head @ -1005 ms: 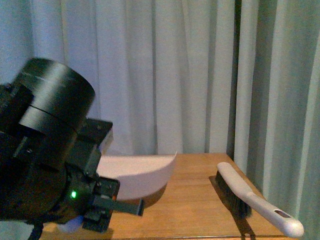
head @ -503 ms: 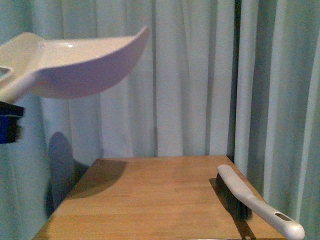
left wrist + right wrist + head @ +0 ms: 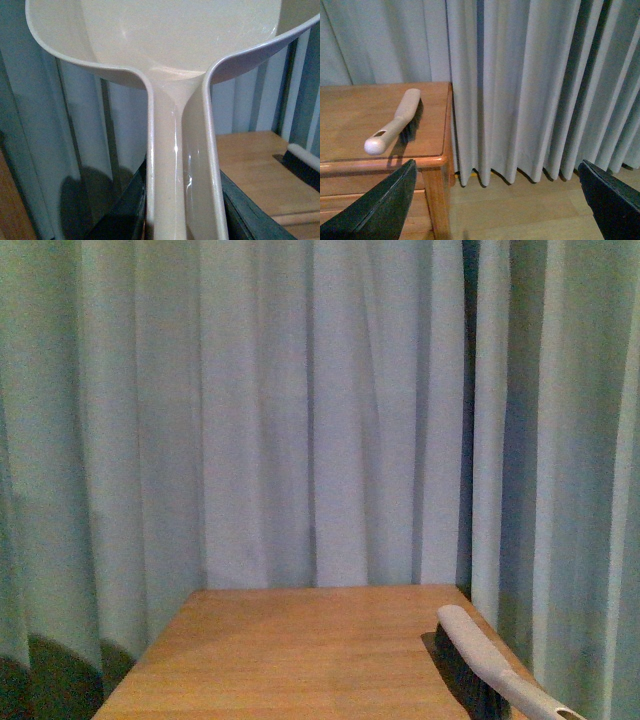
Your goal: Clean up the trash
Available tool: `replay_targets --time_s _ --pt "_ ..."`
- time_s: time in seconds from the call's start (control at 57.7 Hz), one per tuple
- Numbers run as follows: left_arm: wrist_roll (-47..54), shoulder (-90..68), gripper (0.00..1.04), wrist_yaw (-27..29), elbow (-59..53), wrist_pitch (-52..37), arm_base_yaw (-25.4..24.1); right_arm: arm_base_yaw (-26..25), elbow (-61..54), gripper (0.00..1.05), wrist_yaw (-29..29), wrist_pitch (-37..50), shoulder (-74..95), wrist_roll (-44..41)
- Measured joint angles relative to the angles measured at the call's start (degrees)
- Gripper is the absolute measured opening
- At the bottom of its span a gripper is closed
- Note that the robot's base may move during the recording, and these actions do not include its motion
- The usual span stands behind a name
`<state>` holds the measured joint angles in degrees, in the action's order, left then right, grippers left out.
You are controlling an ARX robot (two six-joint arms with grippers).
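The left tool (image 3: 182, 200) is recorded clamped on the handle of a cream dustpan (image 3: 170, 45), jaws pressed to either side. The pan is held raised before the pale curtain (image 3: 300, 410). On the wooden surface (image 3: 300, 650), a cream-backed brush (image 3: 480, 650) with dark bristles is laid along the right edge. The right tool (image 3: 496, 167) is held right of that edge, over the floor (image 3: 520, 210), jaws apart with nothing gripped. The trash is not seen in any view.

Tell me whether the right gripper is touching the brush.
Apart. Right wrist view: the right gripper hangs open, and the brush lies on the table well beyond it.
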<state>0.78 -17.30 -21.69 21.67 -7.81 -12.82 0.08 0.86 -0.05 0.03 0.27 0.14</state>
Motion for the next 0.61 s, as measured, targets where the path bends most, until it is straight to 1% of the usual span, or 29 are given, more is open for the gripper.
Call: replay_targets --time_s 0.069,0.139,0.156,0.191,0.295,0.329,0.399,0.416,0.451,0.485,0.555,0.607 --pt "-2.9 0.4 0.28 -3.3 -1.1 -3.1 -4.7 0.0 0.0 0.97 0.0 0.0 0.0 0.0" --pt "-4.8 0.4 0.28 -6.1 -3.0 -6.2 -7.5 0.0 0.0 0.97 0.0 0.0 0.0 0.0" --pt "-4.8 0.4 0.28 -6.1 -3.1 -6.2 -7.7 0.0 0.0 0.97 0.0 0.0 0.0 0.0" --pt "-6.2 0.4 0.28 -8.3 -3.5 -6.2 -9.2 0.0 0.0 0.97 0.0 0.0 0.0 0.0" --pt "-8.5 0.4 0.28 -8.7 -4.0 -6.2 -11.3 0.0 0.0 0.97 0.1 0.0 0.0 0.0" --pt "-8.9 0.4 0.28 -8.5 -4.0 -6.2 -11.5 1.3 0.2 0.97 5.3 -0.7 1.0 -1.7" --pt "-9.7 0.4 0.28 -8.6 -4.0 -6.2 -11.6 9.9 2.8 0.97 26.7 -1.0 9.8 -7.1" --pt "-9.7 0.4 0.28 -8.6 -4.0 -6.2 -11.6 11.1 3.5 0.97 29.3 -0.5 12.3 -7.7" --pt "-9.8 0.4 0.28 -8.9 -4.0 -6.2 -11.6 12.2 4.7 0.97 32.1 0.5 16.0 -8.1" --pt "-9.9 0.4 0.28 -9.1 -4.0 -6.2 -11.6 12.6 6.8 0.97 32.9 1.9 20.9 -8.2" --pt "-9.9 0.4 0.28 -9.0 -4.0 -6.2 -11.6 13.0 11.0 0.97 31.6 3.6 28.4 -7.8" --pt "-10.1 0.4 0.28 -8.9 -4.0 -6.2 -11.6 14.0 16.5 0.97 29.2 4.3 36.2 -7.1"
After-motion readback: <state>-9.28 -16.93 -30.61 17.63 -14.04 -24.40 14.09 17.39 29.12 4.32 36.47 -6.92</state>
